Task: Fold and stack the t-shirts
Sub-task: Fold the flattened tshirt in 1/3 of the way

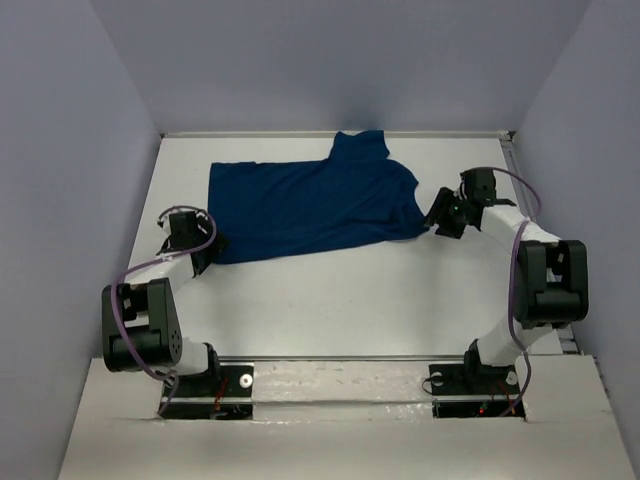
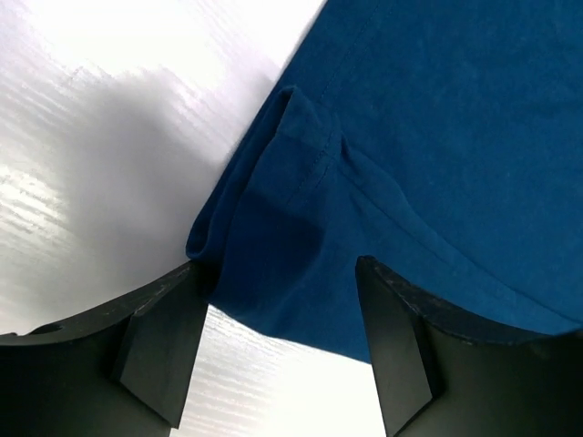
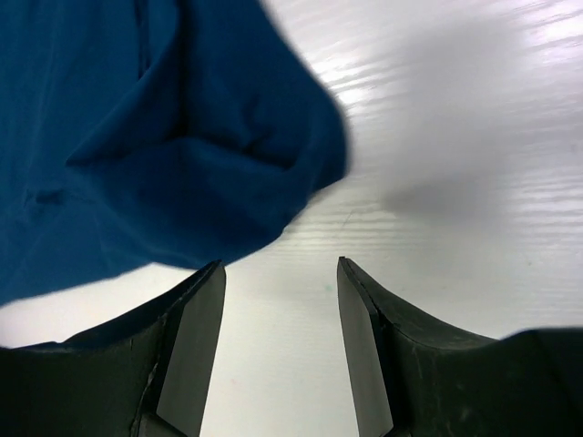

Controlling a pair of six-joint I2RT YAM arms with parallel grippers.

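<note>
1. The t-shirt (image 1: 310, 205) is dark blue and lies spread on the table (image 1: 340, 300). It stretches from the left jaws across to the right jaws, with one sleeve pointing at the far wall.
2. The left jaws are released, their fingers (image 2: 155, 337) wide apart. A folded hem corner of the t-shirt lies in the gap between them and reaches up to one finger.
3. The right jaws are also released, fingers (image 3: 187, 355) spread, with only bare table between them. A rumpled edge of the t-shirt sits just ahead of one finger — whether it touches, I cannot tell.
4. The table is white and glossy, with fine parallel grain lines. There are patches of glare ahead of both jaws and soft shadows beside the cloth.
5. Plain, pale lavender-grey walls (image 1: 60, 150) close the table in on three sides. The left arm (image 1: 140, 320) and right arm (image 1: 545, 285) rise from the near edge and bend inward, one toward each end of the t-shirt.
</note>
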